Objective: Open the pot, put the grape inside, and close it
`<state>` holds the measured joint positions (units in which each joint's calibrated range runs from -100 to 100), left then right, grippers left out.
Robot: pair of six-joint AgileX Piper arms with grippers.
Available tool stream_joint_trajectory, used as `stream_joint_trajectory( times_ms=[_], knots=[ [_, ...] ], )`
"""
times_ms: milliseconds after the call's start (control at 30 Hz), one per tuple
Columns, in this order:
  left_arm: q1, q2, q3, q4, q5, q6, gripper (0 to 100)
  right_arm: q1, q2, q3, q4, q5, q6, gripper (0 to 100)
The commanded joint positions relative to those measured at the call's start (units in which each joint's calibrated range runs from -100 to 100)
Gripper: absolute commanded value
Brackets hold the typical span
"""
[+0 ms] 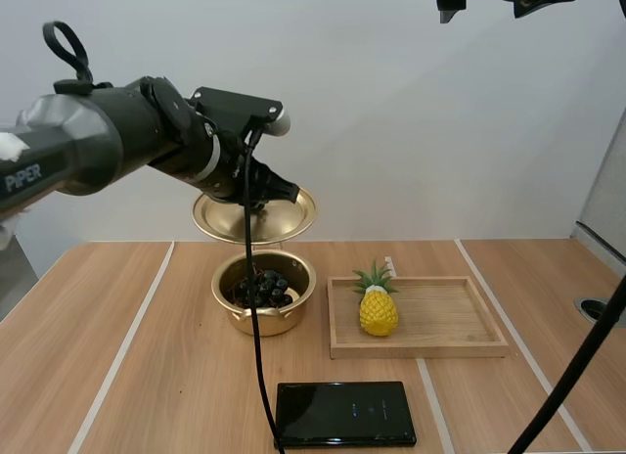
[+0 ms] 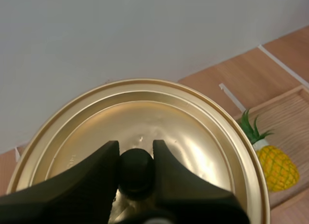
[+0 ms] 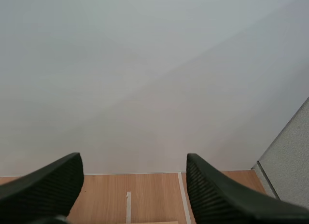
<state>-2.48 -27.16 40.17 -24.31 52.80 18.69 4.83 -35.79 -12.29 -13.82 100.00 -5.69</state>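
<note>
"High view first: which containers stand on the worktop [image 1: 117, 376], and what is in them?"

"Two. A golden pot [image 1: 290, 313] stands open near the middle, and a bunch of dark grapes [image 1: 266, 287] lies inside it. Just to its right sits a shallow wooden tray [image 1: 421, 350], holding a small yellow toy pineapple [image 1: 379, 309] with green leaves at its left end. In front of both lies a flat, glossy black rectangle [image 1: 344, 413]; I cannot tell what it is."

"Where is the pot's cover?"

"The golden lid [image 1: 296, 217] hangs in the air above the pot, apart from the rim and slightly tilted. The left tool [image 2: 135, 145] carries it: in the left wrist view, the two black fingers [image 2: 104, 166] are clamped on the lid's black knob [image 2: 136, 172], one on each side."

"And the other arm?"

"The right wrist view shows the right tool [image 3: 134, 159] released, its ribbed fingers standing wide apart with nothing between them, over bare worktop by the wall."
</note>
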Motion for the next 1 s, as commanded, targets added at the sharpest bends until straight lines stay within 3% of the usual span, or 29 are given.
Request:
stream_joint_trajectory(
  times_ms=[0,967],
  knots=[
    [-0.06,1.40,2.06,-1.73,-5.91,1.24,0,-0.25,-0.77,-0.78,-0.21,0.00,-0.30,100],
    [-0.06,16.27,3.92,-5.96,-12.07,5.46,0,-0.25,-1.70,-0.92,-0.08,0.00,-0.84,100]
  ],
)
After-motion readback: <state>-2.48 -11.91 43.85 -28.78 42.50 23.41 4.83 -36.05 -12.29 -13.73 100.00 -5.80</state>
